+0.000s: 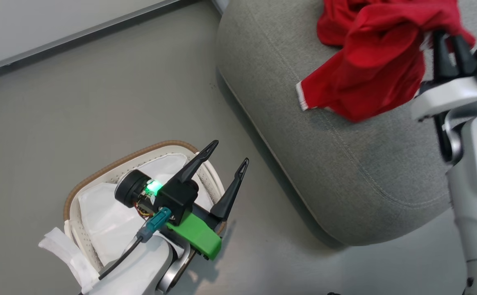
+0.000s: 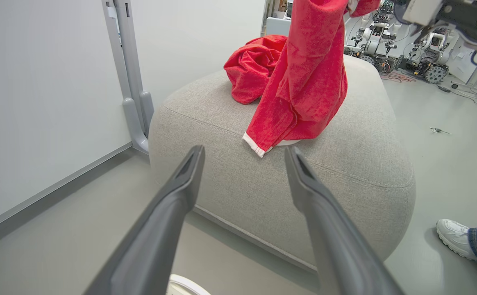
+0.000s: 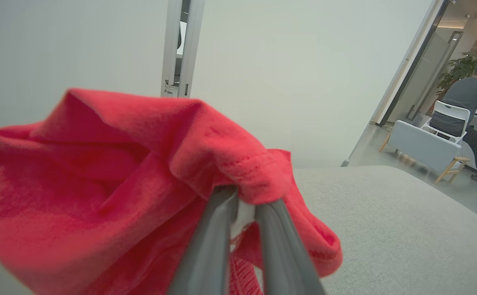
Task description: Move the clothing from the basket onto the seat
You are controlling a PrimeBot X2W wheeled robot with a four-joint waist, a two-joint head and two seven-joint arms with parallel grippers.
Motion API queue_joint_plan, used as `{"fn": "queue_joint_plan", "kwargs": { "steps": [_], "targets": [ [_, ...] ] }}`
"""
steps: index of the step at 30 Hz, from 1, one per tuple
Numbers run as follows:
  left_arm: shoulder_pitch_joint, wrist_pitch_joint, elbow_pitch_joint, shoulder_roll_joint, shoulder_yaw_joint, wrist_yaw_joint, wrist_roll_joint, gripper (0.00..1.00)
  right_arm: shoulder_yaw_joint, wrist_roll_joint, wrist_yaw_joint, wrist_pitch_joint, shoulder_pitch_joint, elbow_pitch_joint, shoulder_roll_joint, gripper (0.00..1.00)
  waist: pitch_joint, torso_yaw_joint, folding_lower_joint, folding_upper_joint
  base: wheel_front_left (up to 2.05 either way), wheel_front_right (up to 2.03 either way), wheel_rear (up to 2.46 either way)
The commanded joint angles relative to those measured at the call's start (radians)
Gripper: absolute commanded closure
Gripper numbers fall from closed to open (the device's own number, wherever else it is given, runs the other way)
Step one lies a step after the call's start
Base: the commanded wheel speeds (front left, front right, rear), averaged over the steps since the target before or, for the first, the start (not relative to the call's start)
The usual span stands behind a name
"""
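Right gripper (image 1: 448, 44): fingers pinched nearly together on a fold of the clothing (image 1: 369, 61), held up over the seat (image 1: 345, 172).

Left gripper (image 1: 228, 155): fingers wide apart, nothing between them, hovering over the basket (image 1: 99, 172). White liner sheet (image 1: 103, 213) shows inside; no red that I can see, though my wrist hides part of it.

Step in hand, as I judge it: set this garment down and let go.
- Lower until the cloth slackens and piles on the cushion, not dangling.
- Keep it well in from the rounded edge nearest the basket.
- Part the fingers fully, then back out along their own line so the fold doesn't snag.

Orientation: long axis hangs close to vertical from my pinch. White-trimmed cuff (image 2: 257, 148) is the low end, at or just on the cushion, pointing toward the basket side. A second red heap (image 2: 250, 69) lies further back on the seat.
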Motion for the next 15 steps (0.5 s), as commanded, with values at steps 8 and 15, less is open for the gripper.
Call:
{"fn": "queue_joint_plan", "kwargs": {
  "steps": [8, 15],
  "targets": [
    [-0.068, 0.005, -0.016, -0.003, -0.014, -0.008, 0.034, 0.0, -0.145, -0.014, -0.001, 0.131, -0.158, 0.047, -0.187, 1.0, 0.135, 0.176, 0.0, -0.0001, 0.0, 0.0, 0.0],
    [-0.096, 0.006, -0.016, -0.001, -0.025, -0.014, 0.052, 0.0, -0.25, -0.048, -0.001, 0.181, -0.172, 0.194, -0.254, 1.0, 0.195, 0.265, 0.0, -0.0001, 0.0, 0.0, 0.0]
  ]
}}
